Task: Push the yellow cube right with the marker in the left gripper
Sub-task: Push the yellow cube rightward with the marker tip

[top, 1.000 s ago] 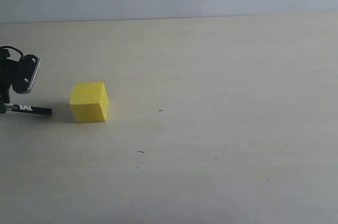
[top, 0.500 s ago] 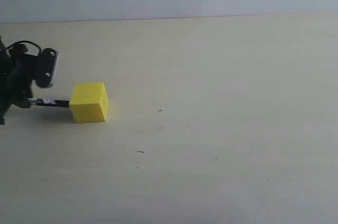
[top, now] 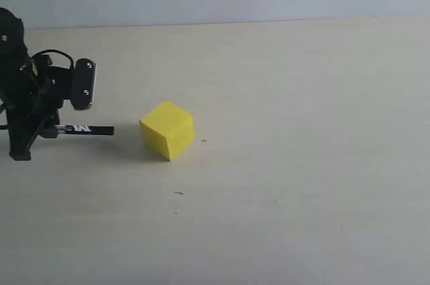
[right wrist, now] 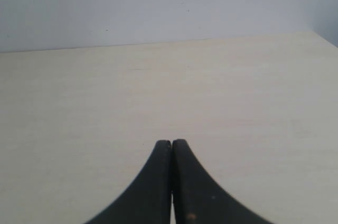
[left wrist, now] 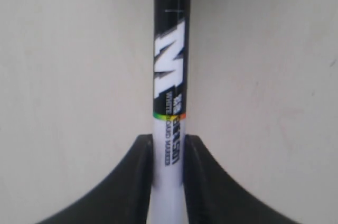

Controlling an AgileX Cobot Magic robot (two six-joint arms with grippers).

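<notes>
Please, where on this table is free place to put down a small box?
The table right of the yellow cube is all bare, also the strip nearer the camera. Crowded only at left: the left hand holds the marker, tip just short of the cube.

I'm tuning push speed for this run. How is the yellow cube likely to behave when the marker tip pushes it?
The yellow cube rests flat on a face, so it probably slides rather than rolls or tips. It sits turned askew to the marker, so an off-centre push would likely spin it. It looks small, so probably light.
</notes>
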